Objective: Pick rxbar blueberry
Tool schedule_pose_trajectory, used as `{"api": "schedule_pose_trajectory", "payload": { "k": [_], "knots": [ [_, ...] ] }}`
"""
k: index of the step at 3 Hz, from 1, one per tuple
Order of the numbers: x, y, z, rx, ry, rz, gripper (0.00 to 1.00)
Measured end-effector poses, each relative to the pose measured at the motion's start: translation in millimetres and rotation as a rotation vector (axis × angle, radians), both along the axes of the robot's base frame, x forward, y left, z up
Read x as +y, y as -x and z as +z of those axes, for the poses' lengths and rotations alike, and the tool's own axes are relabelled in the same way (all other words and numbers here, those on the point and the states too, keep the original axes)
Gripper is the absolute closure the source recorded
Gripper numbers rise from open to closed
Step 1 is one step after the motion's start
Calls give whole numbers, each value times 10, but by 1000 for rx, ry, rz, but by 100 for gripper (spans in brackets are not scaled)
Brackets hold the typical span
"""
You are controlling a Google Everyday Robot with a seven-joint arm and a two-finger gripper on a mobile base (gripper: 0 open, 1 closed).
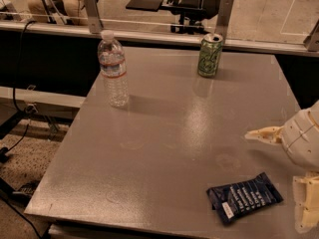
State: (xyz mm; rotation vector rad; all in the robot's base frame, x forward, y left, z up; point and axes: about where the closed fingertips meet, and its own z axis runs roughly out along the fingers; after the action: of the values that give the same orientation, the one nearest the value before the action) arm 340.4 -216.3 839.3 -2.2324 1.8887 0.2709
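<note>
The bar (244,197) lies flat on the table (164,133), close to the front edge and toward the right corner, turned at a slant. Being thin foil, it offers little height to pinch. I judge that fingers coming down off-centre could slide over the wrapper or nudge it toward the near edge, where it might drop off. A grasp along its length instead of across it may also miss.

The gripper (276,180) hangs at the right edge of the view with its fingers (264,135) spread apart, holding nothing. One finger points left above and behind the bar; the other sits just right of it. None touches it. The can (210,55) and bottle (112,69) stand well apart, at the far side.
</note>
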Motion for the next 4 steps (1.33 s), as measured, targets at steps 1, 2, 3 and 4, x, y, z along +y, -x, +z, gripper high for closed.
{"api": "schedule_pose_trajectory", "payload": {
  "k": [1, 2, 3, 4],
  "knots": [
    [27, 66, -124, 14, 8, 25, 0],
    [55, 123, -228, 24, 17, 46, 5],
    [86, 151, -265, 25, 22, 49, 19],
    [119, 156, -210, 17, 5, 36, 43]
  ]
}}
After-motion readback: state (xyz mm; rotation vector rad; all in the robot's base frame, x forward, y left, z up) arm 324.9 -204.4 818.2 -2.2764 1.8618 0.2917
